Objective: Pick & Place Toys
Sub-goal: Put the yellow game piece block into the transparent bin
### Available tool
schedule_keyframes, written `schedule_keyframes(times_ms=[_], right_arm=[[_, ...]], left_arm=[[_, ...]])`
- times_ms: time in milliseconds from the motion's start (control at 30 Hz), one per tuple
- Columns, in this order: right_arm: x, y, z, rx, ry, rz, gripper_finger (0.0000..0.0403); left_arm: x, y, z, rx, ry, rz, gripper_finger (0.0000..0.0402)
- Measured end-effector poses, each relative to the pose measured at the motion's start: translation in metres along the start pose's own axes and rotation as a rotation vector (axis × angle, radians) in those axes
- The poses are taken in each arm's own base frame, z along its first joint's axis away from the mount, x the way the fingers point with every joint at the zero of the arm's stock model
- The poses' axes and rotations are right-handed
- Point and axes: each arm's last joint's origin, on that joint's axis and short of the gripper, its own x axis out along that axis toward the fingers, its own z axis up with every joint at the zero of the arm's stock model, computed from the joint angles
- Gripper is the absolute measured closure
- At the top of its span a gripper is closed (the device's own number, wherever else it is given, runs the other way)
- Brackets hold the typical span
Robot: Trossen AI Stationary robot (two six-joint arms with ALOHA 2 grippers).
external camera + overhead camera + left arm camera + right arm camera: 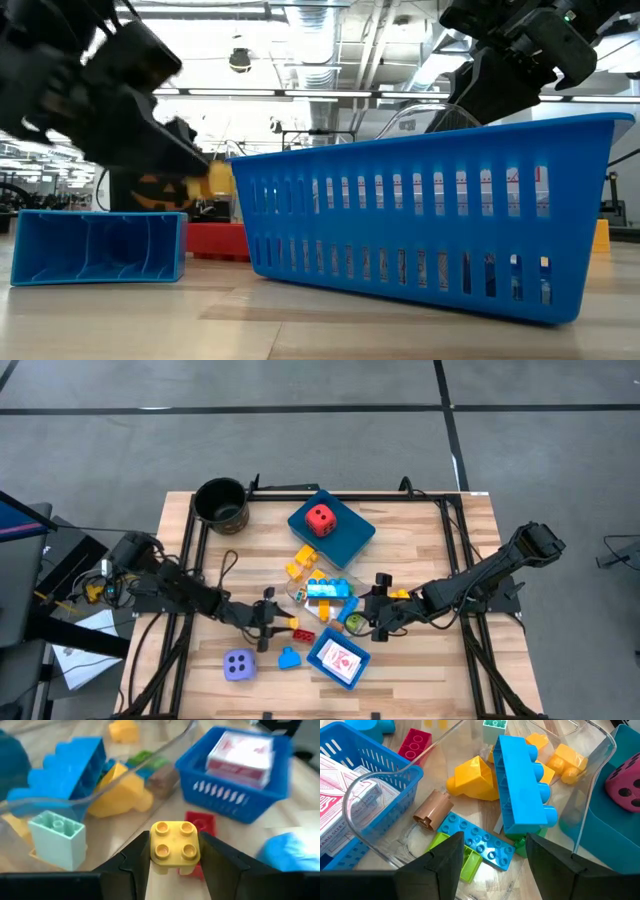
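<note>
my left pincer (175, 865) is grasping a yellow brick (174, 842) beside the card basket (235, 795); my right pincer (490, 851) is released. the brick could slip if i swing fast.

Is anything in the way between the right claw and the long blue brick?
Nothing visible. The right gripper hangs open just above the long blue brick, inside the clear container, with only small bricks lying below it.
</note>
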Motion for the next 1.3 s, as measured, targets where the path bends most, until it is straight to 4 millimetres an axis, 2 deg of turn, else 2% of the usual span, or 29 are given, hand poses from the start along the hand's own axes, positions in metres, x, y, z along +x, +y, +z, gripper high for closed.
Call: schedule_keyframes(times_ms=[200,400,667,800,967,1133,1300], right_arm=[[0.000,0.000,0.000,0.001,-0.001,0.000,0.0198],[0.000,0.000,0.000,-0.002,-0.002,0.000,0.0198],[0.000,0.000,0.000,-0.006,-0.003,0.001,0.0198],[0.000,0.000,0.000,-0.006,-0.003,0.001,0.0198],[0.000,0.000,0.000,-0.006,-0.003,0.000,0.0198],[0.000,0.000,0.000,-0.007,-0.001,0.000,0.0198],[0.000,0.000,0.000,-0.007,-0.002,0.000,0.0198]], left_arm=[[-0.018,-0.005,0.011,0.011,-0.058,-0.079,0.0261],[-0.023,-0.004,0.029,0.006,-0.225,0.003,0.0264],[-0.012,0.004,0.041,-0.043,-0.270,0.226,0.0264],[0.003,0.003,0.045,-0.041,-0.260,0.278,0.0264],[0.019,0.001,0.041,-0.005,-0.225,0.452,0.0263],[0.020,0.002,0.040,-0.011,-0.225,0.528,0.0263],[0.021,0.002,0.040,-0.013,-0.224,0.520,0.0263]])
